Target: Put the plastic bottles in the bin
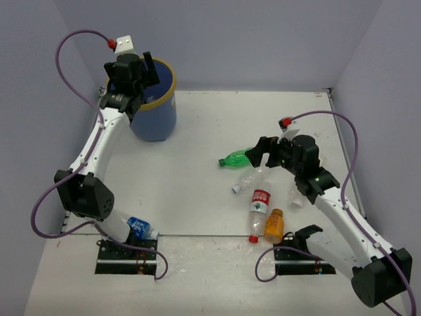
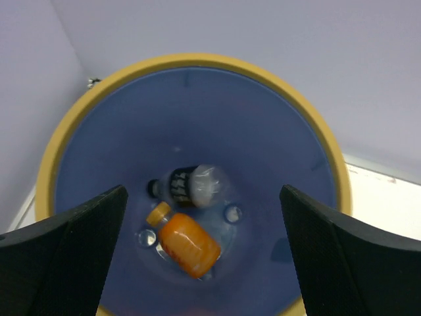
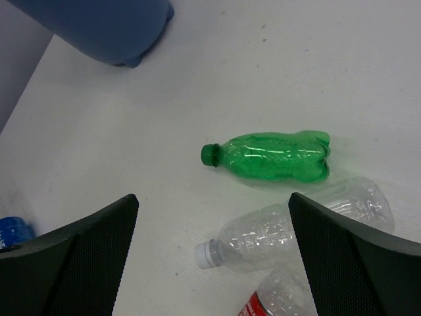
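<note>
The blue bin [image 1: 155, 122] with a yellow rim [image 2: 197, 60] stands at the far left. My left gripper [image 1: 135, 74] hangs open right above it. Its jaws [image 2: 202, 192] are wide apart and hold nothing. Inside the bin lie an orange bottle [image 2: 188, 243] and a dark-labelled bottle [image 2: 191, 185]. My right gripper [image 1: 260, 153] is open [image 3: 214, 197] above a green bottle [image 3: 276, 156] and a clear bottle [image 3: 296, 227], both lying on the table. A red-labelled bottle [image 1: 258, 205] and an orange bottle [image 1: 273, 226] lie nearer the right arm's base. A blue-labelled bottle [image 1: 136, 228] lies by the left base.
Grey walls close in the table on the left, back and right. The bin's side [image 3: 105, 26] shows at the top left of the right wrist view. Another clear bottle [image 1: 297, 195] lies partly under the right arm. Cables loop from both arms.
</note>
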You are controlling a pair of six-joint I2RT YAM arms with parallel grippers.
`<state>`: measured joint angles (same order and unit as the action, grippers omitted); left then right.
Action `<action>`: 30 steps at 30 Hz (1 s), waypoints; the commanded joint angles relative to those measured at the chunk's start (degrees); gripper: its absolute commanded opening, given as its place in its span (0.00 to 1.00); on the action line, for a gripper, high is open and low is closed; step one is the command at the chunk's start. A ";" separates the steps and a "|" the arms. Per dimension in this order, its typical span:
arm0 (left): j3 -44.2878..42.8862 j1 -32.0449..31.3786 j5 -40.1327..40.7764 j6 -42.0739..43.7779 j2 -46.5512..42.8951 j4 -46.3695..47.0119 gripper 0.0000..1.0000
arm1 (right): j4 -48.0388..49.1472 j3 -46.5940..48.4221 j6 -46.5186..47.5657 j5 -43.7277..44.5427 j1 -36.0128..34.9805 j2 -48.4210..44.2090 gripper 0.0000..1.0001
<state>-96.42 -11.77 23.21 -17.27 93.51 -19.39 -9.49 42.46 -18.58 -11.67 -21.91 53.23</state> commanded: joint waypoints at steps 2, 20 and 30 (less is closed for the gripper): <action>-0.60 -0.01 -7.68 1.61 -7.53 0.58 1.00 | -0.84 6.78 14.01 -1.93 -1.28 2.33 0.99; 46.45 -9.80 -18.67 -16.17 -42.85 11.45 1.00 | -5.67 16.66 59.45 -9.28 -0.82 17.71 0.99; 64.98 -11.96 -22.27 -25.09 -52.44 8.77 1.00 | -16.00 23.26 66.53 -15.76 -0.44 33.54 0.99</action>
<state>-33.09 -23.38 2.04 -37.97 42.60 -12.00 -19.84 60.51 43.11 -24.78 -22.64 81.75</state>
